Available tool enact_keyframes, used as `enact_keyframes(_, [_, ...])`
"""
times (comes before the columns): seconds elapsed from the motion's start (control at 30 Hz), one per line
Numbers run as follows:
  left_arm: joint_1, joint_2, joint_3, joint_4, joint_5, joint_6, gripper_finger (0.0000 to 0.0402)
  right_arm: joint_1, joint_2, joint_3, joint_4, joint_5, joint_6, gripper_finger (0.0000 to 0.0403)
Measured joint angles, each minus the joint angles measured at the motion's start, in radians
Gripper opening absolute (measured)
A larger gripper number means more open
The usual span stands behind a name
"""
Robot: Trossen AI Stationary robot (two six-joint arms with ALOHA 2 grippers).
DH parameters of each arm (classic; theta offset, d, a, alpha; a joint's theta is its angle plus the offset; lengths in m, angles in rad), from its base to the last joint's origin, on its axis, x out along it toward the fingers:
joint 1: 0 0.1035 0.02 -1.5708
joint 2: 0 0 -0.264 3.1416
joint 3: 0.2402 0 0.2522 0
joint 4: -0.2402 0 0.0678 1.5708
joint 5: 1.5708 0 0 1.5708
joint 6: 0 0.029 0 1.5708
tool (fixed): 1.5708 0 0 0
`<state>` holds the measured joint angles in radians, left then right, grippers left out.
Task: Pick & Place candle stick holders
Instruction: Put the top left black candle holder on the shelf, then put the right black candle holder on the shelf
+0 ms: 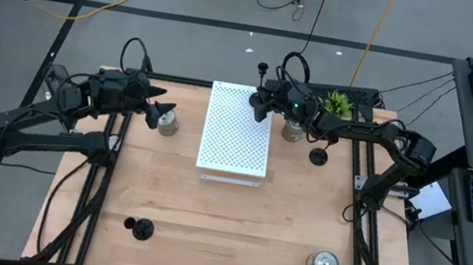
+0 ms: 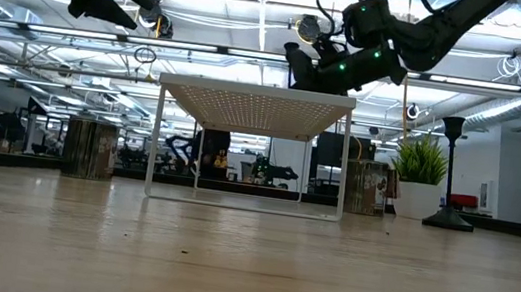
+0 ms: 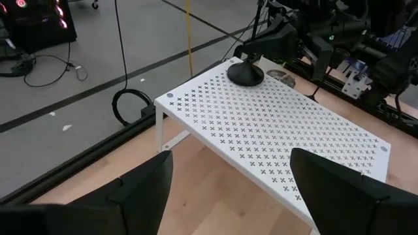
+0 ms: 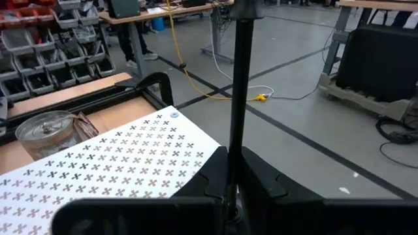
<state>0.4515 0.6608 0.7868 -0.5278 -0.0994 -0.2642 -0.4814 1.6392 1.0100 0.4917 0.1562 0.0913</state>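
Gripping a black candle stick holder [image 4: 239, 85] by its thin stem, the right gripper [image 1: 262, 97] is being held at the far right corner of the white perforated board [image 1: 235, 142]; in the left wrist view the round base [image 3: 245, 74] is being shown resting on or just above that corner, which of the two cannot be told. The fingers are just starting to be opened on the stem, probably so that the top-heavy piece is being left upright on the raised board. The right arm is being stretched in from the bench's right edge, bent at the elbow, the wrist being pointed toward the board.

The left gripper [image 1: 158, 107] is being held wide open and empty, raised above the bench near its far left corner and pointed toward the board's left edge. A silver-glass holder [image 1: 165, 123] is standing just beside it on the bench, seemingly being lined up as the next pick.

The other holders are being left spread about: a silver one [image 1: 292, 130] and a black one [image 1: 318, 155] off the board's right edge, another black one [image 1: 141, 228] toward the near left corner of the bench, and a silver one [image 1: 323, 264] toward the near right corner. A small green plant [image 1: 338, 102] is being left at the far edge, apart from the work.
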Motion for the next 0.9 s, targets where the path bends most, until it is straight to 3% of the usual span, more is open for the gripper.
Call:
enact_keyframes(0.47, [0.0, 0.022, 0.0, 0.001, -0.006, 0.003, 0.0314, 0.005, 0.001, 0.0, -0.006, 0.0, -0.032, 0.0071])
enact_keyframes(0.9, [0.0, 0.065, 0.0, 0.002, -0.006, 0.007, 0.0314, 0.005, -0.02, -0.002, -0.041, -0.002, -0.063, 0.0209])
